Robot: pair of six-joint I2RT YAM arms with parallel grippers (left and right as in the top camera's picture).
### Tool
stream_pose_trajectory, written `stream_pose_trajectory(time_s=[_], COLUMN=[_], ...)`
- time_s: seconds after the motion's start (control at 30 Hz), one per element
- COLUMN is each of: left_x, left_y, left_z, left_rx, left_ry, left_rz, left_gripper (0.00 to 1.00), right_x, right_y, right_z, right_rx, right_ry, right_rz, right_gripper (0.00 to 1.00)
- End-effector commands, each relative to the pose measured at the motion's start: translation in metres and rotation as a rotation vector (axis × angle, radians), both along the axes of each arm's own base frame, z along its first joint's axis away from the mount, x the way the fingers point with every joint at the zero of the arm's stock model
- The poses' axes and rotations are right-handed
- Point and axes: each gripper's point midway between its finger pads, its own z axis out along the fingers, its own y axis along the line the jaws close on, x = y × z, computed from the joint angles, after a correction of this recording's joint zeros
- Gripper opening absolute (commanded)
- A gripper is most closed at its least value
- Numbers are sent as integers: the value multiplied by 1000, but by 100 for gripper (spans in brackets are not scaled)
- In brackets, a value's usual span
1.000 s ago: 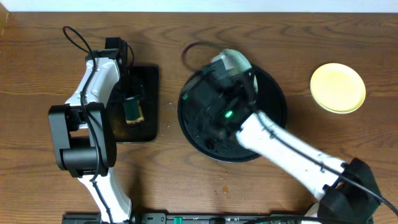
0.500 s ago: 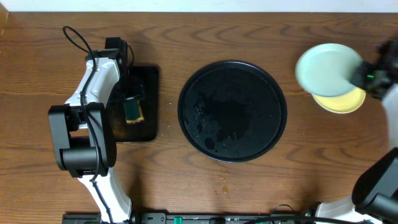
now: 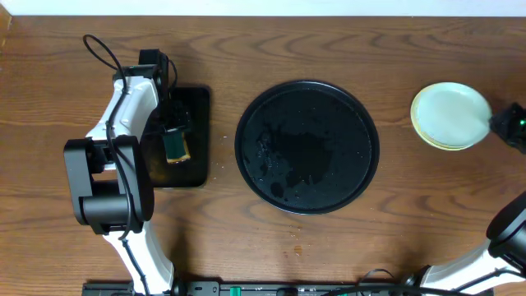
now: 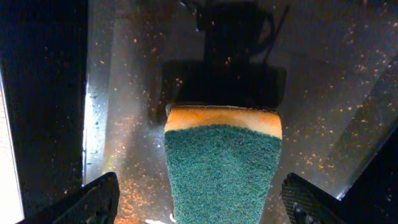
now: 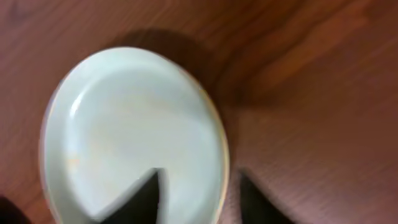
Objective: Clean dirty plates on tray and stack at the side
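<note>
1. Overhead view of a brown wooden worktop (image 3: 246,49) with a robot arm on each side. In the middle lies the large round black tray (image 3: 329,115). Its surface looks wet and speckled, and no plate is on it.
2. Well to the right of the tray is the stack. A pale mint plate (image 3: 448,113) sits on a pale yellow plate (image 3: 433,143), which shows only as a thin crescent of rim. No third plate is visible in any view.
3. The right arm (image 3: 503,238) reaches to the right edge of the stack. Its wrist view is blurred. One dark fingertip (image 5: 146,193) hangs over the mint plate's bowl and the other sits outside the rim. The gap is wider than the rim, so the right jaws look parted and are gripping nothing.
4. The left arm (image 3: 127,107) hangs over the smaller rectangular black tray (image 3: 197,107). The left jaws stand wide on either side of a green-and-yellow sponge (image 4: 221,174) and appear to be just clear of it.
5. Judged from this, the stacking step is in hand, with the mint plate set down on the yellow one. The next move calls for lifting the right jaws straight clear of the rim. They must not catch the rim and drag the top plate off-centre.
</note>
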Motion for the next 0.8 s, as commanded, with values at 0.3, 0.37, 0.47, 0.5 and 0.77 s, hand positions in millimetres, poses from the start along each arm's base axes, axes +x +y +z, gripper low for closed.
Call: stream_pose_trajectory(time_s=[0.3, 0.37, 0.47, 0.5, 0.77], left_x=[-2, -2, -2, -2, -2], left_y=[2, 2, 2, 2, 2], left_z=[1, 1, 1, 1, 1], left_rx=[8, 8, 8, 8, 8], left_ry=[5, 5, 5, 5, 5], left_rz=[0, 0, 0, 0, 0], left_gripper=[83, 83, 84, 84, 84], right_x=[25, 25, 28, 28, 27], right_y=[154, 183, 218, 229, 266], right_z=[-3, -5, -5, -5, -5], right_rx=[59, 74, 74, 74, 72], right_ry=[-27, -8, -4, -4, 1], right_rz=[644, 710, 790, 816, 903], right_gripper=[75, 99, 99, 99, 99])
